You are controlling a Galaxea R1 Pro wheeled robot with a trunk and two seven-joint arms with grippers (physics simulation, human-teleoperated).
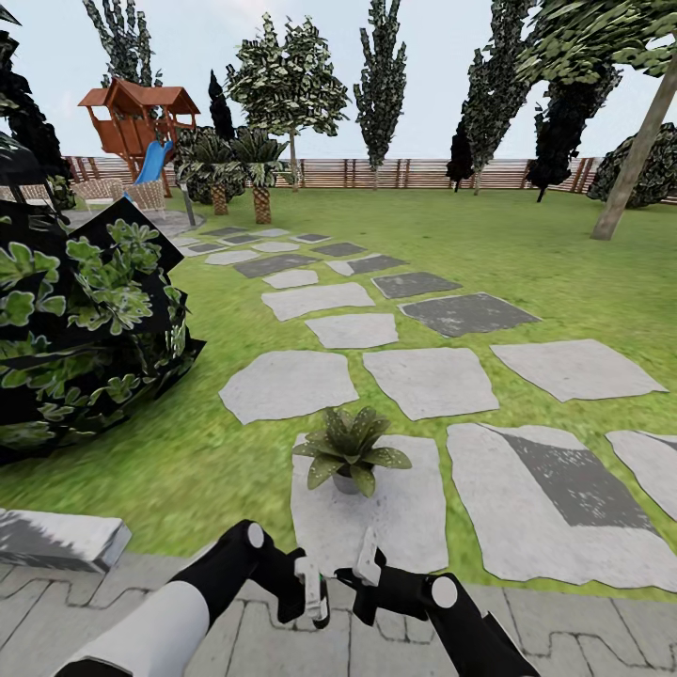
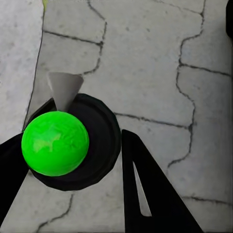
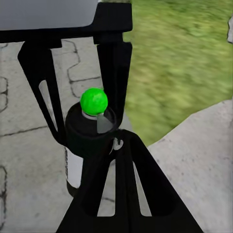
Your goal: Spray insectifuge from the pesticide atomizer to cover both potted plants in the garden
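The pesticide atomizer (image 3: 87,141) is sitting clenched upright in the left gripper (image 1: 313,590), the right gripper (image 1: 369,567) closing beside it, fingers' state unclear; nozzle wants aiming at the potted plant (image 1: 350,449) on the stepping stone (image 1: 404,512) just ahead.

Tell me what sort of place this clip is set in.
A simulated back garden, most likely a home's yard: a lawn crossed by grey stepping stones, a wooden slat fence along the far edge, and a play tower with a blue slide in the far corner.
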